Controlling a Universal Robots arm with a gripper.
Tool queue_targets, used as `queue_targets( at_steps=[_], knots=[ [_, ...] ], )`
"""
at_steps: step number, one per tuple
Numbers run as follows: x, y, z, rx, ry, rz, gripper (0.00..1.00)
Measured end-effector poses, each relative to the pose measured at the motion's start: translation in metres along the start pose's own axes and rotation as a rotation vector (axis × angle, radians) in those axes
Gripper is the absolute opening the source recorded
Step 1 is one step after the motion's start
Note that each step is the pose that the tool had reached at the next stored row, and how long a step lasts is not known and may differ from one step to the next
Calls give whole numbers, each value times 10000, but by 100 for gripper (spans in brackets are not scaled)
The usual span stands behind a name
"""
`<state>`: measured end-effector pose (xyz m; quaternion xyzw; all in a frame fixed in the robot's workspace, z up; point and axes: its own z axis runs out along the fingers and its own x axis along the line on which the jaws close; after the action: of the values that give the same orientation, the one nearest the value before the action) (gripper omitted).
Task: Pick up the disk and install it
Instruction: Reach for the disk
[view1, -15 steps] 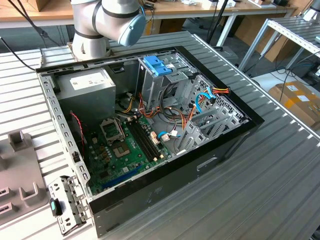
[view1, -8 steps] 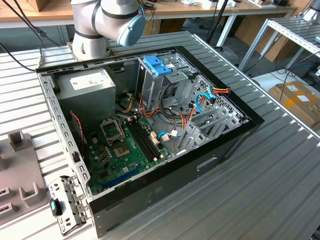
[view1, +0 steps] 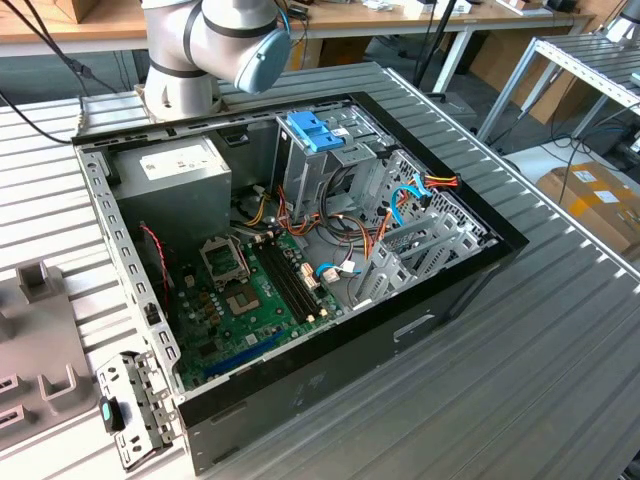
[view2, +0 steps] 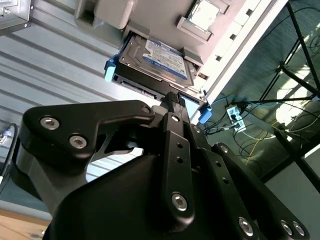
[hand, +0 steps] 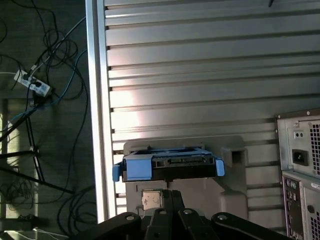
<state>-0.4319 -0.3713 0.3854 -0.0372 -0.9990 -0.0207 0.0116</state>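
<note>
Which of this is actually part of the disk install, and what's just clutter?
Job in hand:
- disk, sitting in the grey holder
- gripper, right by the disk
- open computer case

Lying about:
- power strip and loose cables on the floor
- cardboard box
- square chip in the holder

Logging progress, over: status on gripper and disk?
Gripper shut, at disk's near edge, contact unclear. Disk lies in grey holder, not installed. Nothing seen between them.
</note>
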Motion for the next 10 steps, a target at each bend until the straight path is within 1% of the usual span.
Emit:
queue_targets(
  at_steps=[2,3,4,6,7,10],
  knots=[
    [-1,1,1,3,3,-55,11],
    [-1,3,2,12,6,-153,11],
    [0,7,4,52,14,-364,11],
    [6,20,15,218,19,-753,11],
    [17,41,27,255,19,-807,11],
    [46,83,60,260,20,-882,11]
  ],
)
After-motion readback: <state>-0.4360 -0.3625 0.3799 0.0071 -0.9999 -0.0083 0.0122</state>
